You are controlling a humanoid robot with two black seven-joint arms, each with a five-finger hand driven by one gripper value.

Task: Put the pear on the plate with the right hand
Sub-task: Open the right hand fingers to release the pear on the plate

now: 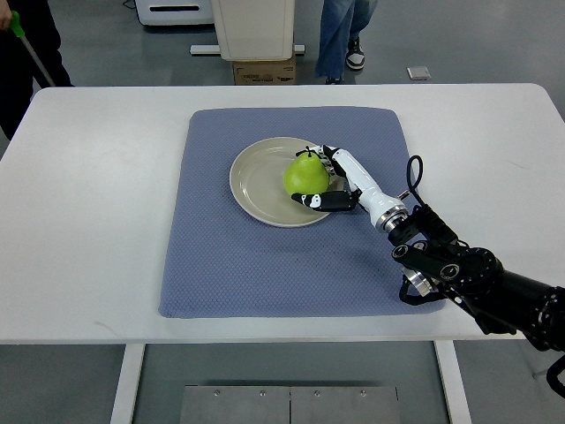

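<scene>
Already the pear (pixel 305 173) sits over the right part of the plate (pixel 256 181), near the rim on the hand's side, with its stem pointing away from the robot; the plate lies on a blue mat (pixel 221 265) spread over the white table (pixel 88 221). The right hand (pixel 331 181) comes in from the lower right and is wrapped around the pear, its fingers (pixel 322 200) curled along the near side and others showing past the fruit's far side, so it looks to be gripping the pear rather than resting beside it (whether the pear's base already touches the plate cannot be told from this steep view). The left arm is not in view.

By my judgement the task is nearly done, and the risks lie in the letting go; if the fingers open while the pear hangs above the dish, it may drop and roll, since a pear is round; being close to the rim, it could tip over the edge onto the mat. If the hand pulls back before the fingers spread fully, a fingertip could drag the fruit along or nudge the plate across the cloth. People's legs show beyond the table's far edge, well apart from the work.
</scene>
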